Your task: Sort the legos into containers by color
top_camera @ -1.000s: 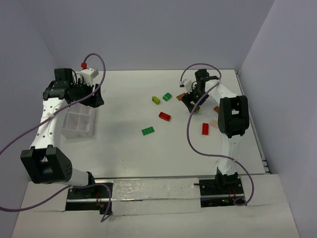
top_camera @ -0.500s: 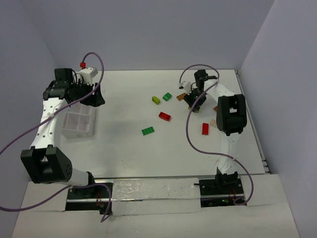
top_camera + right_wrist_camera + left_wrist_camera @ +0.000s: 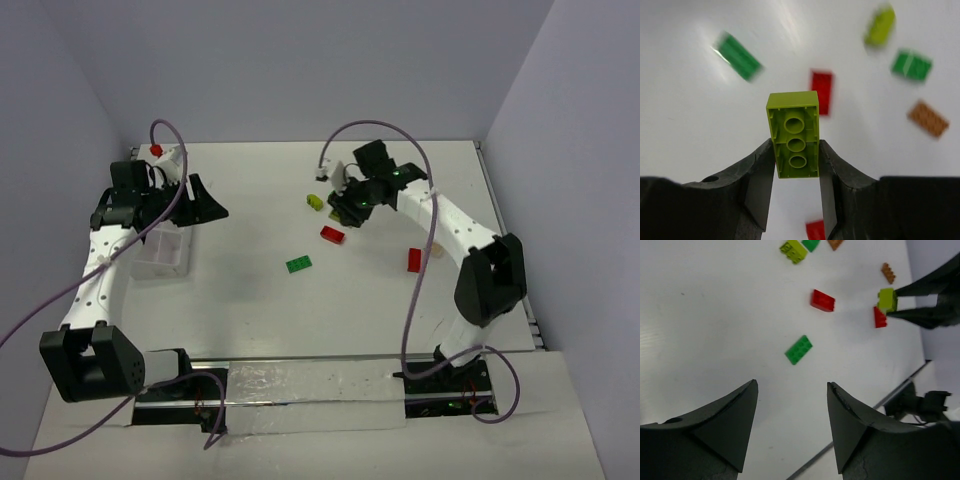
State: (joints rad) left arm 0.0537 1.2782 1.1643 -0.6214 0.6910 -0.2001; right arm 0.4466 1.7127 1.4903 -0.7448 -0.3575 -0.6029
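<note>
My right gripper (image 3: 796, 145) is shut on a yellow-green lego (image 3: 793, 135), held above the table with its hollow underside facing the camera. From above, the right gripper (image 3: 345, 210) hangs over the back middle of the table. Loose legos lie around: yellow-green (image 3: 315, 201), red (image 3: 332, 235), green (image 3: 298, 264) and another red (image 3: 414, 260). The translucent white container (image 3: 152, 266) stands at the left. My left gripper (image 3: 207, 207) is open and empty just right of it. In the left wrist view, the left gripper (image 3: 792, 385) looks over the green lego (image 3: 799, 349).
The right wrist view shows more bricks below, blurred: green (image 3: 739, 56), red (image 3: 821, 91), yellow-green (image 3: 880, 25), another green (image 3: 911, 65), orange (image 3: 927, 118). Purple cables loop over both arms. The table's right rim (image 3: 520, 270) runs near the right arm.
My right gripper has shut on the yellow-green lego, lifted it and swung left toward the table's middle. My left gripper has shifted right, off the container.
</note>
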